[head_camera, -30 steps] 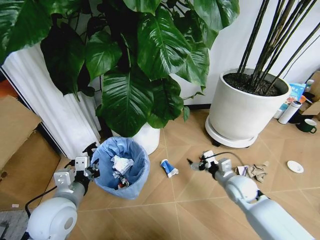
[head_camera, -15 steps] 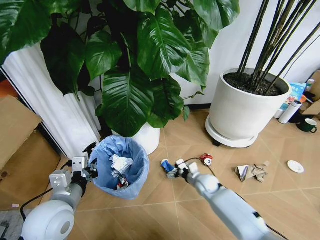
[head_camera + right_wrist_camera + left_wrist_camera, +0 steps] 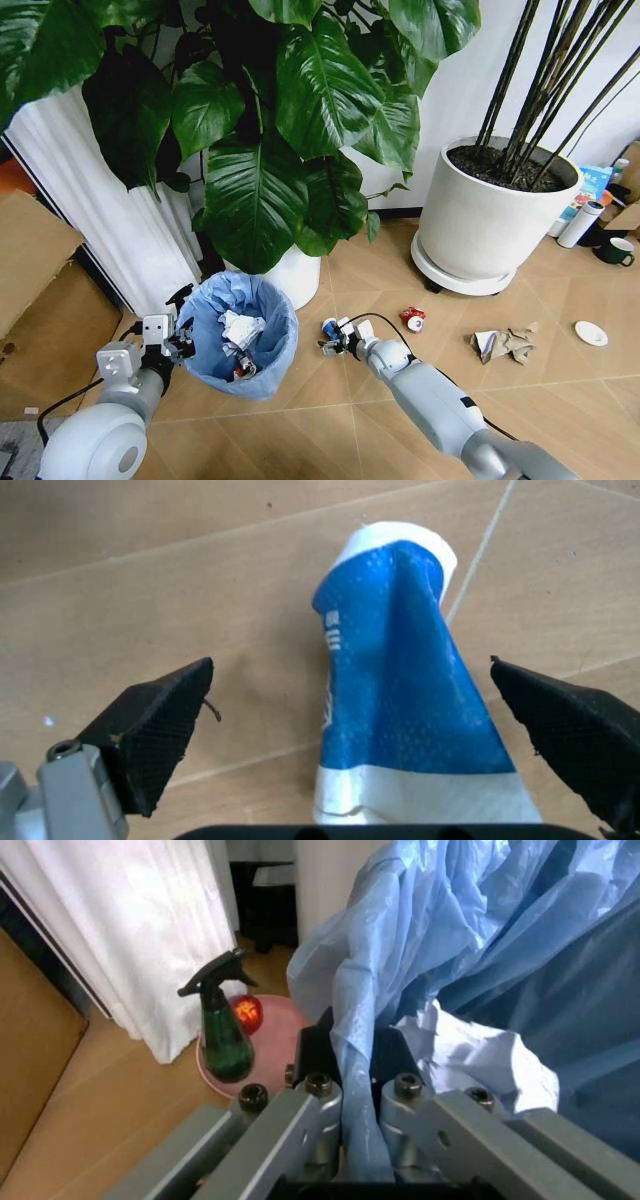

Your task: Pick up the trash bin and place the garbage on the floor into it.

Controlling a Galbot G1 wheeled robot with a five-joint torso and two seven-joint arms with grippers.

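Bin (image 3: 240, 336) sits on the floor (image 3: 380, 270) by the big plant's white pot (image 3: 293, 276), gripped at its rim so it can be carried along to each bit of litter: the left tool (image 3: 178, 337) is clamped shut on the rim with the blue liner (image 3: 400, 982) pinched between its fingers (image 3: 318, 1099), and crumpled paper (image 3: 240, 328) already lies inside. A green spray bottle (image 3: 224, 1036) stands beyond the bin near the curtain (image 3: 130, 930). The right tool (image 3: 350, 705) hangs low over the crushed blue can (image 3: 400, 690), its pads (image 3: 160, 727) spread wide on either side and holding nothing, which I take as lining up to close on the can. The red can (image 3: 411, 318), torn cardboard (image 3: 505, 344) and a white lid (image 3: 590, 333) lie well apart farther right, not yet collected.
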